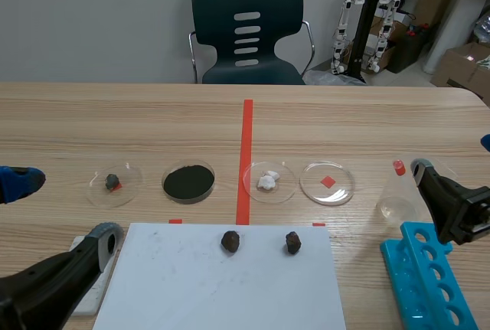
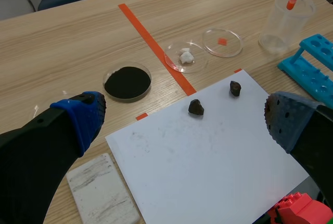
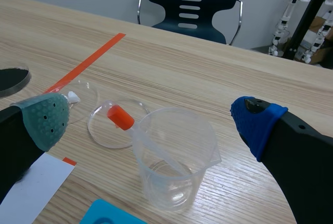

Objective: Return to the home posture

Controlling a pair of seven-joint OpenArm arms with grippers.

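My left gripper (image 1: pixel 60 209) hangs open low at the near left, over the edge of a white sheet (image 1: pixel 222 288). In the left wrist view the left gripper (image 2: pixel 183 119) has its fingers spread wide above the sheet (image 2: pixel 208 167), with two dark rocks (image 2: pixel 195 107) (image 2: pixel 235 88) ahead of it. My right gripper (image 1: pixel 457 158) stands open at the near right, beside a clear beaker (image 1: pixel 398 196). In the right wrist view the beaker (image 3: pixel 177 182) with a red-capped tube (image 3: pixel 120 117) sits just ahead of the right gripper (image 3: pixel 151 119), touching neither finger.
Several petri dishes line the table's middle: one with a dark bit (image 1: pixel 113 183), one with black powder (image 1: pixel 188 181), one with white material (image 1: pixel 269 181), one with a red square (image 1: pixel 328 182). A blue tube rack (image 1: pixel 429 284), a white slab (image 2: pixel 101 193), a red block (image 2: pixel 302 211) and a chair (image 1: pixel 246 27) stand around.
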